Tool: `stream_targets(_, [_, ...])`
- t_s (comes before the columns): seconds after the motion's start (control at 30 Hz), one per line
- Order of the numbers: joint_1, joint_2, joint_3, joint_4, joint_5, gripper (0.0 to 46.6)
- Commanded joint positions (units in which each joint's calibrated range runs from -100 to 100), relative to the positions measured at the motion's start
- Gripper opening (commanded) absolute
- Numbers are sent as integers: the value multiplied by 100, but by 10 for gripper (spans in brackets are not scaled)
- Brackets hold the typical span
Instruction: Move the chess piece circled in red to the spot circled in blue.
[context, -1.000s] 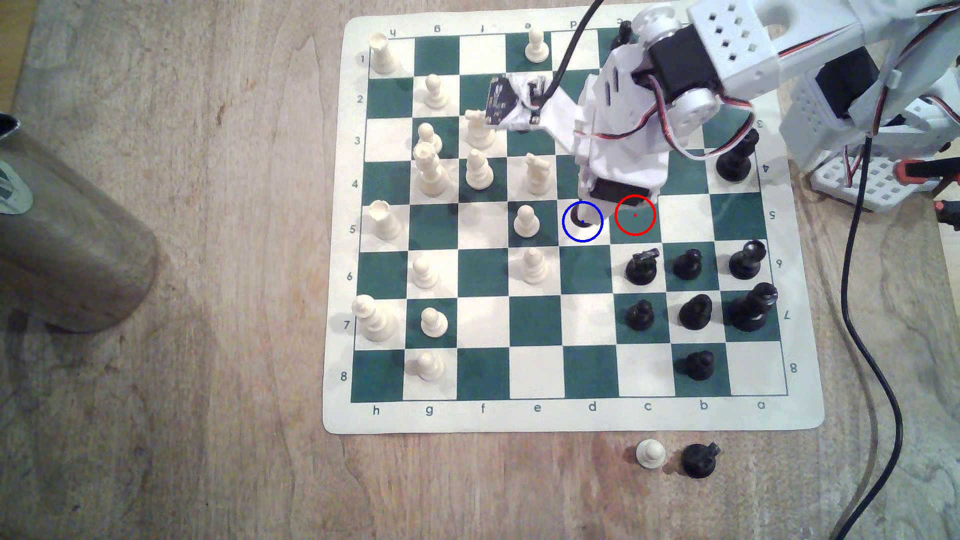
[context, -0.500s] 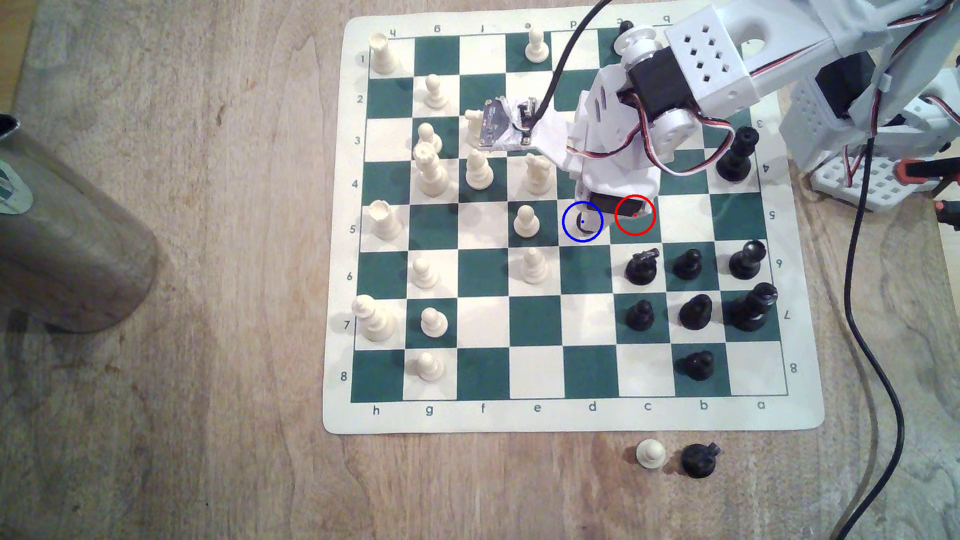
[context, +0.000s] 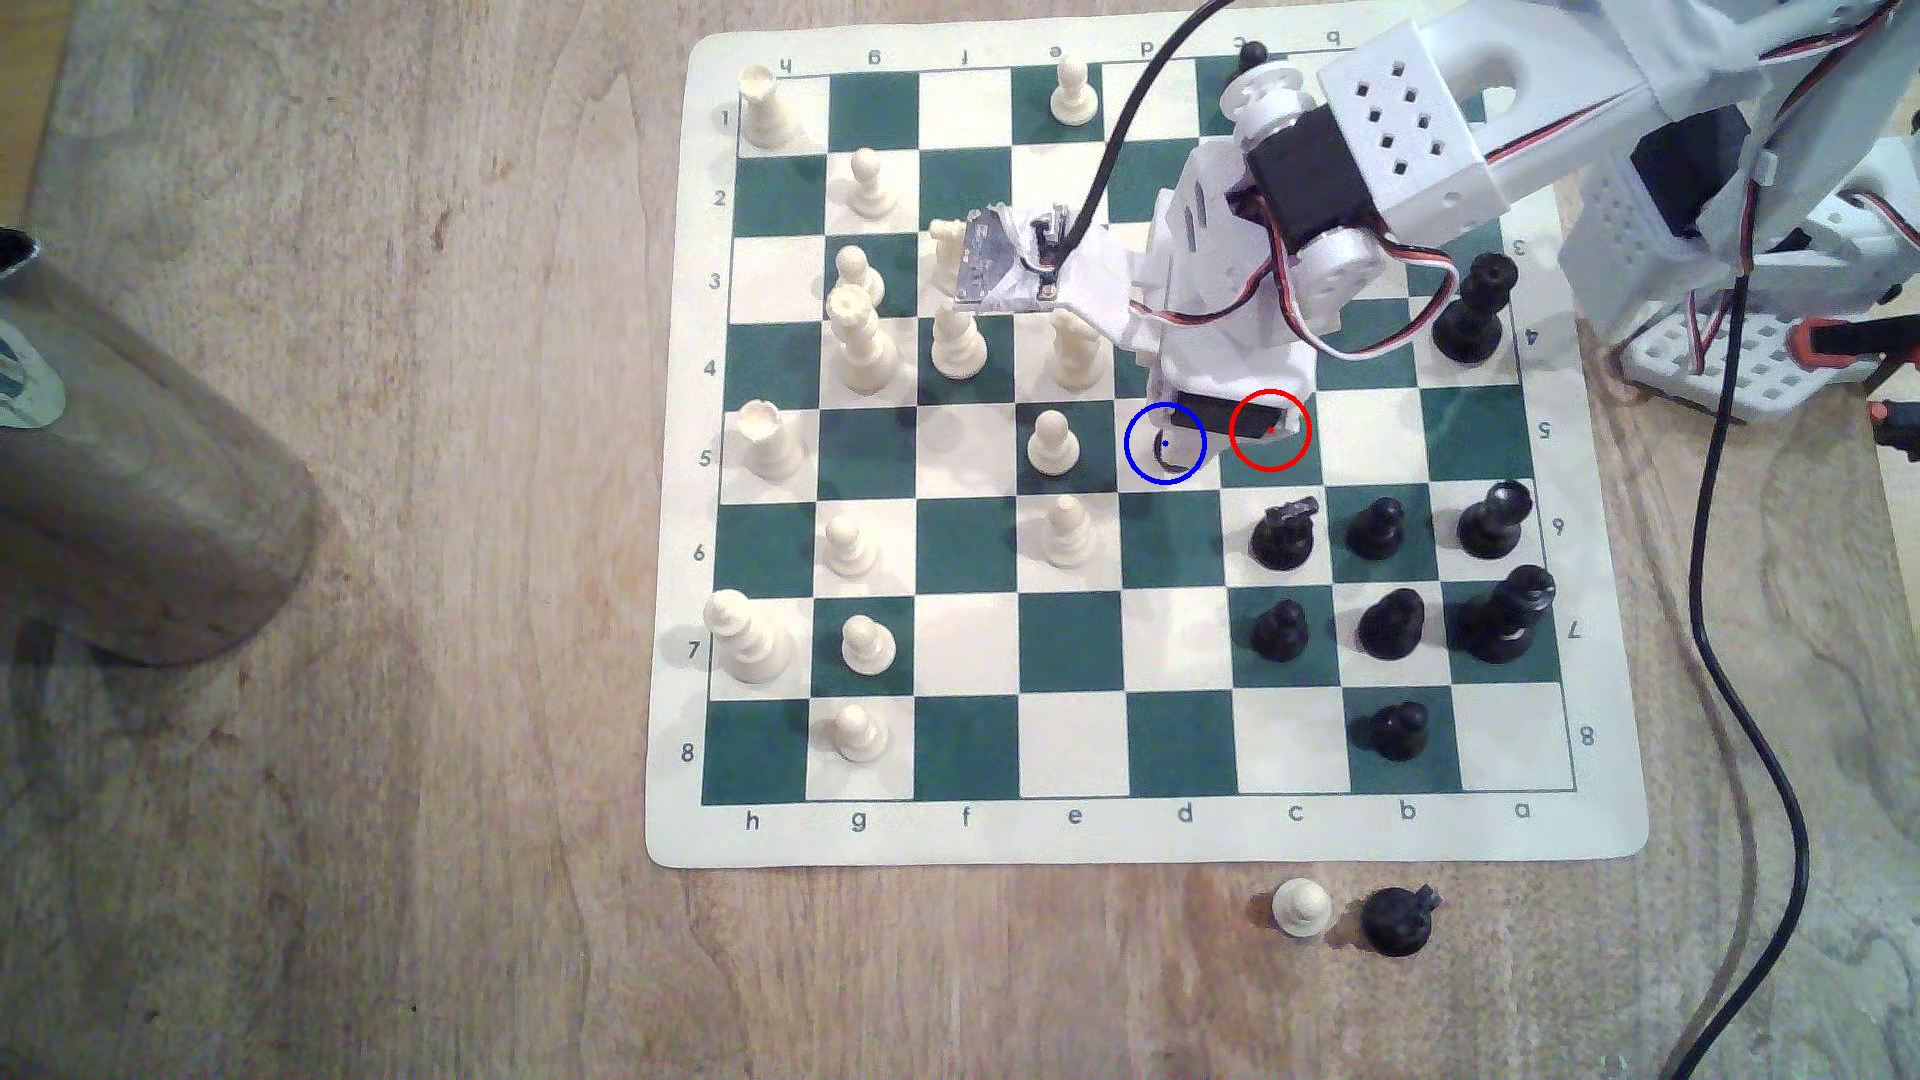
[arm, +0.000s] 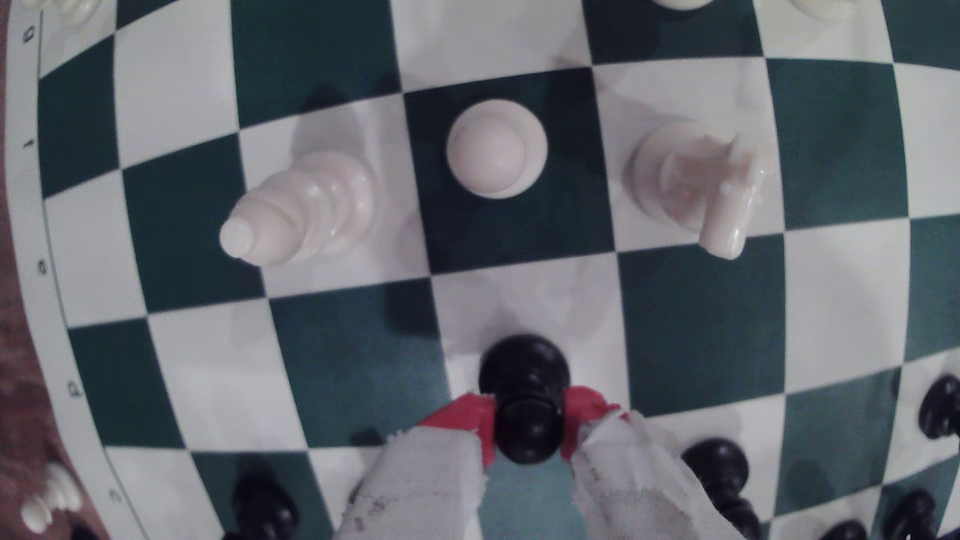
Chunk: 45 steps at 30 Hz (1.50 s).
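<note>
Gripper: your white, cloth-wrapped gripper with red fingertips (arm: 527, 423) is closed on the small glossy black pawn (arm: 524, 400); in the wrist view one red fingertip (arm: 470, 415) presses each side of its ball head and collar.
Opening: jaws are narrow, parted no wider than the pawn's head; nothing else sits between them.
Pawn position: in the exterior view you see only a dark sliver of the pawn (context: 1161, 449) under the gripper (context: 1179, 421), inside the thin blue ring on the cream-white square (context: 1184, 462).
Pawn base: the wrist view shows the wide round base over that cream square (arm: 524, 311); whether it rests on the green-and-cream roll-up chessboard (context: 966, 644) or hangs just above it, you cannot tell.
Red ring: the dark green square bearing the red ring (context: 1273, 452) lies just beside the blue-ringed square, on the exterior view's right; a black part of the gripper body overlaps its upper edge.
Neighbour: a cream-white pawn (context: 1051, 441) stands one square from the blue-ringed square, on the exterior view's left, apart from the gripper.
Off-board: a cream pawn (context: 1300, 907) and a black knight (context: 1397, 919) stand on the wooden table (context: 416, 623), near the board's edge lettered c and b.
</note>
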Motion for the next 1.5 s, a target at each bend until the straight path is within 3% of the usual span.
stream_targets(0.0, [53, -51, -536, -72, 24, 2])
stream_targets(0.7, [107, 127, -591, -113, 103, 23])
stream_targets(0.93, [100, 118, -546, -80, 132, 149])
stream_targets(1.27, [115, -136, -355, 26, 166, 167])
stream_targets(1.47, [201, -985, 162, 157, 259, 180])
